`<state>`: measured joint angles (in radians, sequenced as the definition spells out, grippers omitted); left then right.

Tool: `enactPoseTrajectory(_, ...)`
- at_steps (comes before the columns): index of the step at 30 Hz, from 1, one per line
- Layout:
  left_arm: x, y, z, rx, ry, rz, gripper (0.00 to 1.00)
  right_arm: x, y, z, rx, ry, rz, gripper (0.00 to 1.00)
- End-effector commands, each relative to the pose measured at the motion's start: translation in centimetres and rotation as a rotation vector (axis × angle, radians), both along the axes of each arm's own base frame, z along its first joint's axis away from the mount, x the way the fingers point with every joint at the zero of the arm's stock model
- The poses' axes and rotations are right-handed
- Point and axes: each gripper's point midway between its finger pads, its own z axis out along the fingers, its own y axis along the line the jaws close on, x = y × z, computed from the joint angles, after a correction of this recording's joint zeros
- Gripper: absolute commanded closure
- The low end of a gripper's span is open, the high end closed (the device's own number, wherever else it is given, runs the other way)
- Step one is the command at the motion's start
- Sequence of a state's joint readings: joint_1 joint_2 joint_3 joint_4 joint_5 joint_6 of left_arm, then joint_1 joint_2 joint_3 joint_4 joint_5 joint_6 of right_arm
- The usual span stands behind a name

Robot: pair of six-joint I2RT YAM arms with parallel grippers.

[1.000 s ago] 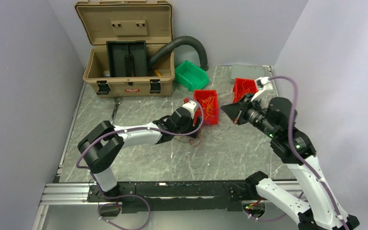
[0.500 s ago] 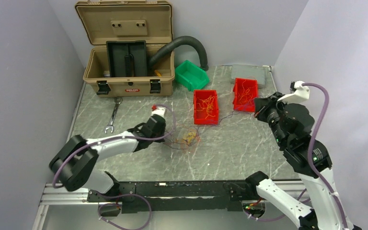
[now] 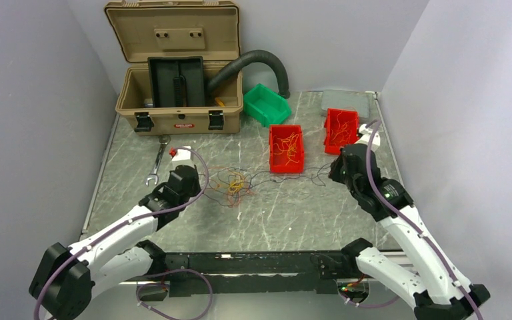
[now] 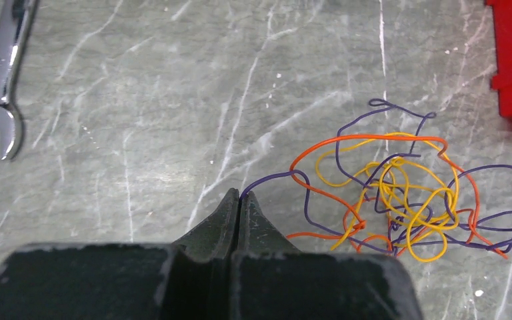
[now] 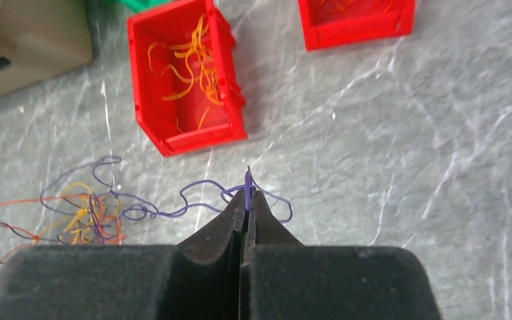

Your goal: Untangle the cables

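Note:
The cables are thin orange, yellow and purple wires. They lie in a loose tangle (image 3: 235, 187) on the marble table, with strands stretched left and right. In the left wrist view the tangle (image 4: 400, 193) sits right of my left gripper (image 4: 240, 195), which is shut on a purple wire leading into it. My left gripper (image 3: 199, 177) is left of the tangle in the top view. My right gripper (image 5: 247, 193) is shut on a purple wire (image 5: 167, 212) that runs left to the tangle (image 5: 83, 217). My right gripper (image 3: 334, 171) is well above the table, right of the tangle.
Two red bins (image 3: 287, 171) (image 3: 327, 133) holding loose wires stand behind the stretched wires, the nearer one (image 5: 193, 139) just beyond my right gripper. A wrench (image 3: 157, 160) lies left. At the back stand an open tan toolbox (image 3: 173, 117), a black hose (image 3: 253, 61) and a green bin (image 3: 265, 103).
My left gripper closed on a purple wire and pulled back left. My right arm came lower on the right. The tangle shifted left and stretched out between them.

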<state>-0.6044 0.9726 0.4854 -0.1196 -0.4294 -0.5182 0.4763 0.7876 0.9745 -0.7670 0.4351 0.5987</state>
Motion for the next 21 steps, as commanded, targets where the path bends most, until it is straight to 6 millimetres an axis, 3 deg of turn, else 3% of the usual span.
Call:
enactPoseTrajectory(1, 0.4, 1.4, 0.9, 0.015, -0.042, 0.068, 1.0, 0.8, 2.6, -1.5, 0.096, 0.016, 0.071, 1.0)
enactPoseTrajectory(7, 0.8, 0.6, 0.8, 0.056, -0.013, 0.019, 1.0, -0.1, 4.3, -7.6, 0.131, 0.167, 0.121, 1.0)
enactPoseTrajectory(12, 1.0, -0.8, 0.8, 0.054, -0.007, -0.074, 1.0, -1.1, 4.1, -10.8, 0.118, 0.236, 0.12, 0.97)
enactPoseTrajectory(14, 1.0, -1.7, 1.1, 0.035, -0.025, -0.121, 1.0, -1.4, 3.5, -11.6, 0.104, 0.255, 0.083, 0.82)
enactPoseTrajectory(15, 0.9, -2.0, 1.2, 0.028, -0.03, -0.147, 1.0, -1.5, 3.3, -11.9, 0.097, 0.26, 0.076, 0.62)
enactPoseTrajectory(16, 0.8, -2.4, 1.3, 0.02, -0.036, -0.174, 1.0, -1.5, 3.4, -11.9, 0.091, 0.252, 0.092, 0.34)
enactPoseTrajectory(17, 0.7, -2.8, 1.3, 0.012, -0.038, -0.201, 1.0, -1.5, 3.3, -11.8, 0.086, 0.246, 0.1, 0.23)
enactPoseTrajectory(21, 0.1, -4.1, 1.3, 0.006, -0.051, -0.306, 1.0, -1.4, 3.4, -11.4, 0.085, 0.222, 0.113, 0.16)
